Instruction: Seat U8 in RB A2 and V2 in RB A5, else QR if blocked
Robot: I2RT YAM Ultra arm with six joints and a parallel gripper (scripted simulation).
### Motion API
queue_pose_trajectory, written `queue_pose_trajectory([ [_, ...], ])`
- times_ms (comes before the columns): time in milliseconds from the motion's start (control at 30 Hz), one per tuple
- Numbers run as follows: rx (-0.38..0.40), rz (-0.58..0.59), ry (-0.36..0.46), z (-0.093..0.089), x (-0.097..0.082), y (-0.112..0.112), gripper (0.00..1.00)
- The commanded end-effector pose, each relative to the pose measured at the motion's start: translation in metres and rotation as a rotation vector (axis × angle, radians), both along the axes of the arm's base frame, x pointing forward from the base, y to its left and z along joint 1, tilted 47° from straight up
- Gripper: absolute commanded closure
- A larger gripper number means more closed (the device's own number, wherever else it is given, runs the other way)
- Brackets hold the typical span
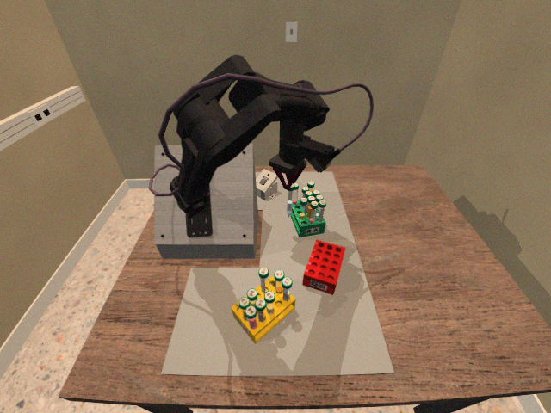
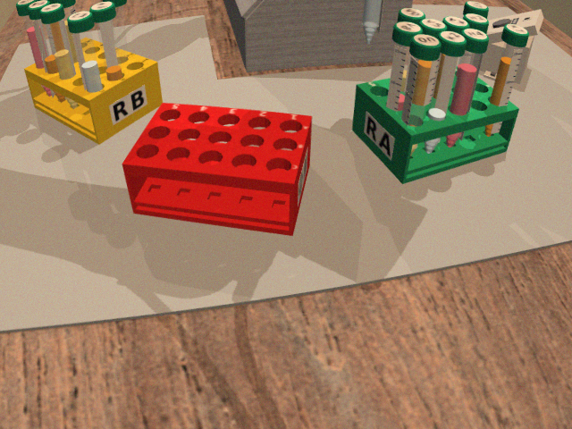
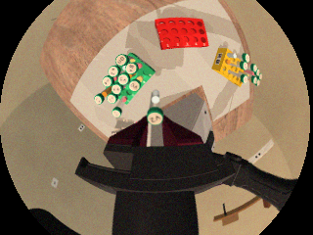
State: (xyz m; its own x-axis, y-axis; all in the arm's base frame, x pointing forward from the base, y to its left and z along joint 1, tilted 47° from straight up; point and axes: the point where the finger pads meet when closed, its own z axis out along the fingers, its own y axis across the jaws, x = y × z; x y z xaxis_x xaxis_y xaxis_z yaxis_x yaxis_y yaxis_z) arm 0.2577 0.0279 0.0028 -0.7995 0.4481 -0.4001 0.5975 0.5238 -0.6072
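My gripper [image 1: 287,184] [image 3: 155,118] is shut on a green-capped tube [image 1: 289,207] [image 2: 372,22] [image 3: 155,117] with pale contents. The tube hangs upright, its tip above the bench, at the arm-base side of green rack RA [image 1: 302,230] [image 2: 360,115] [image 3: 148,71]. Its cap label is too blurred to read surely. RA holds several capped tubes standing close together; I cannot tell which is V2. Yellow rack RB [image 1: 244,326] [image 2: 155,88] also holds several tubes; some wells are empty. Red rack QR [image 1: 306,282] [image 2: 212,174] [image 3: 183,45] has no tubes.
The DONE button box [image 1: 267,184] [image 2: 517,34] stands behind RA, near the arm's base block [image 1: 208,250] [image 2: 318,41]. QR lies between RA and RB on the bench mat [image 1: 343,351]. A cable loops above the arm.
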Motion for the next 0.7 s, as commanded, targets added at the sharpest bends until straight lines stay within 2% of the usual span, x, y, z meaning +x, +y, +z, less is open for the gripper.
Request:
queue_pose_trajectory([
  [0, -0.023, 0.06, 0.022, 0.011, -0.004, -0.002, 1.0],
  [67, -0.023, 0.04, 0.023, 0.015, -0.003, -0.011, 1.0],
  [467, -0.023, 0.04, 0.024, 0.044, 0.002, -0.038, 1.0],
  [567, -0.023, 0.059, 0.024, 0.046, 0.002, -0.035, 1.0],
  [667, -0.023, 0.04, 0.024, 0.053, 0.003, -0.047, 1.0],
])
